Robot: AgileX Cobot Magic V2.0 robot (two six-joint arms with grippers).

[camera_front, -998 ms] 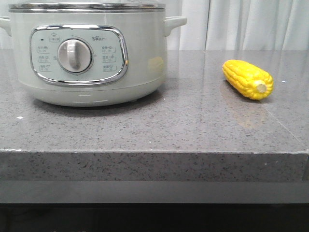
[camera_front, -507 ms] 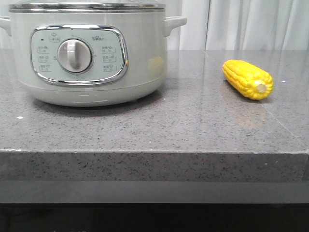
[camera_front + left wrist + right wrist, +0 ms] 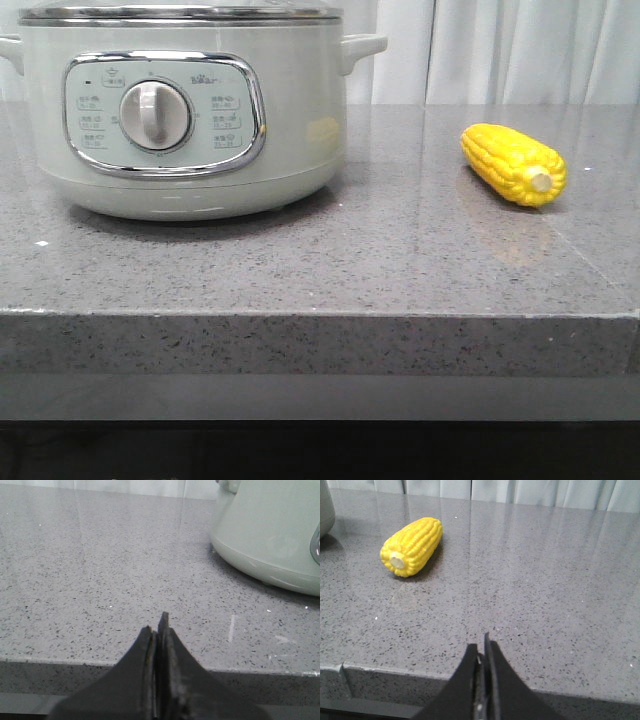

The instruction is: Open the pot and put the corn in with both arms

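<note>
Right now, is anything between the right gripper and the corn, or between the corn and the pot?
Nothing visible blocks the right gripper from the corn; bare countertop lies between. Toward the pot the counter is also bare, but its lid is still on, closing the opening.

The pot point(image 3: 185, 110) has a smooth, glossy pale-green shell, with shiny chrome framing its control panel point(image 3: 165, 113) and a steel-rimmed lid point(image 3: 180, 13). The corn point(image 3: 513, 164) looks like bumpy, slightly glossy plastic. The countertop point(image 3: 330, 260) is polished speckled grey stone, reflective. Pale cloth curtains point(image 3: 530, 50) hang behind.
</note>
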